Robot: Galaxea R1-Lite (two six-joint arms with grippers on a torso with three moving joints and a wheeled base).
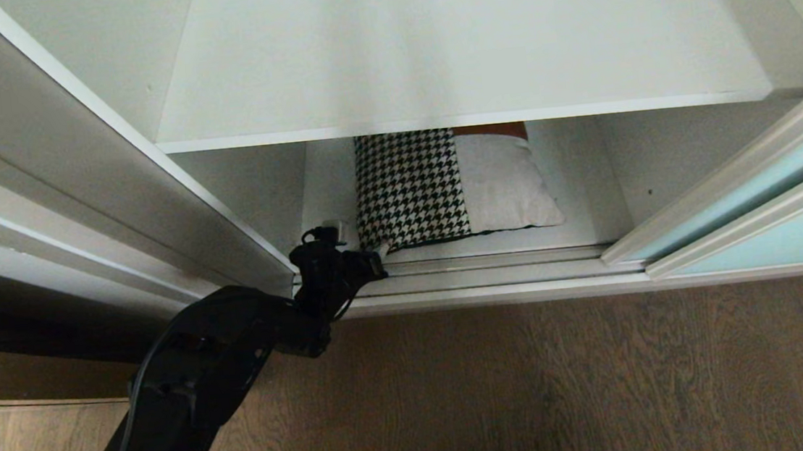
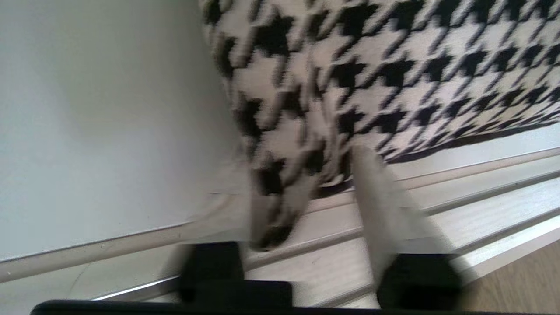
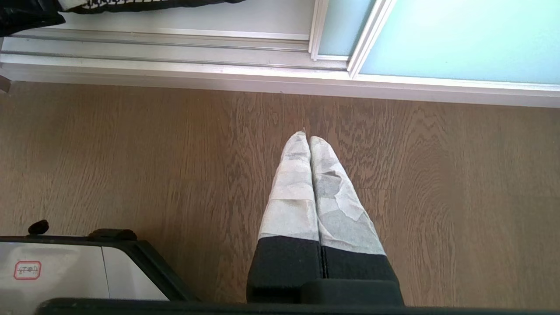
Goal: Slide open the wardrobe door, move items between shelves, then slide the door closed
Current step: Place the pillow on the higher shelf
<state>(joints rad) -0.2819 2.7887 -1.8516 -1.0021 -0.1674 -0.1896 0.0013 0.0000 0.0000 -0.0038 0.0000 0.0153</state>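
Houndstooth cushion, black-and-white, lies on the wardrobe's bottom shelf, and your left gripper has its fingers narrowed around the near corner, fabric between them.

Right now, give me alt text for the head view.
The left gripper closes on the near corner of the houndstooth cushion, which has a cream panel and lies under a white shelf, with the aqua sliding door pushed right.
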